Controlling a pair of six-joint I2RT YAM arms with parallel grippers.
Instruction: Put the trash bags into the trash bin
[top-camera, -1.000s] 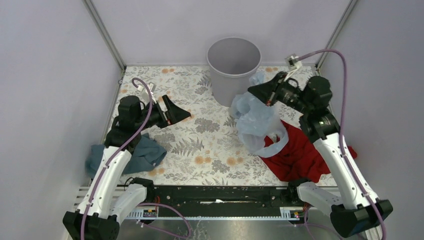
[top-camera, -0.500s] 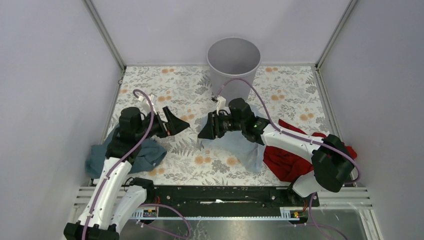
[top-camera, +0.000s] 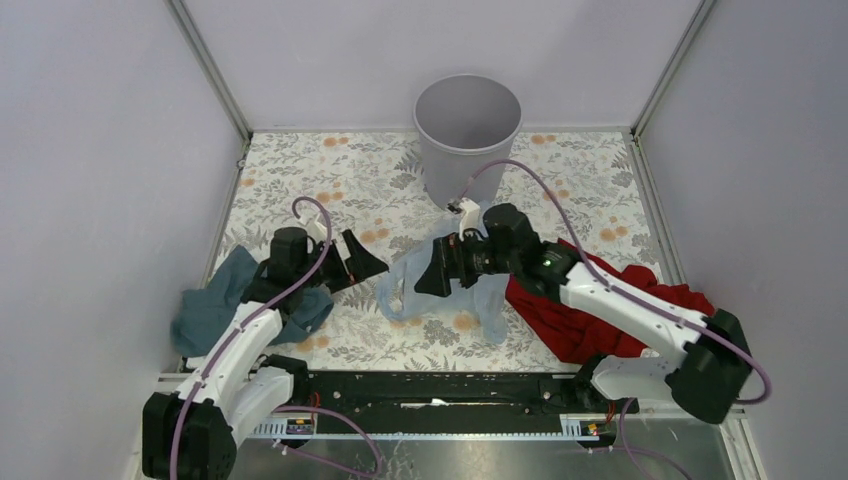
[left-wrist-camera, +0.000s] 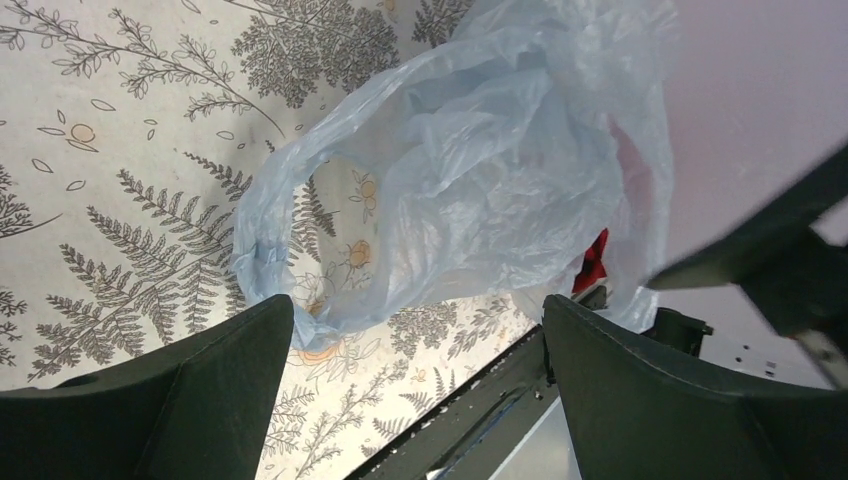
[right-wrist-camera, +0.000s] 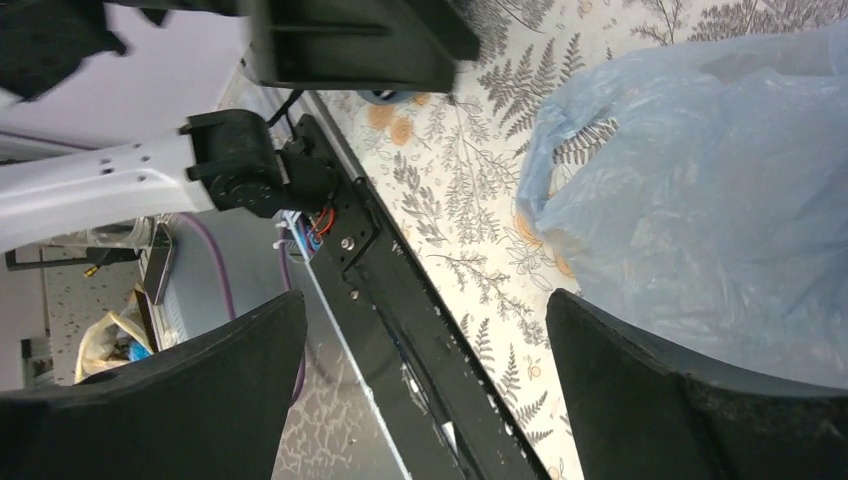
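Note:
The trash bag, thin pale-blue crinkly plastic, lies loose on the flowered table between my two grippers. My right gripper hangs open just over its middle, holding nothing. In the right wrist view the bag spreads out beyond the right finger, and the table's front rail shows between the open fingers. My left gripper is open at the bag's left edge. In the left wrist view the bag lies just ahead of the open gripper. The grey trash bin stands upright at the back centre.
A red cloth lies crumpled under the right arm, beside the bag. A dark teal cloth lies at the left under the left arm. The black front rail runs along the near edge. Grey walls enclose the table.
My right gripper carried the bag from beside the bin down to mid-table, then opened and let it go. The left gripper moved down towards the bag.

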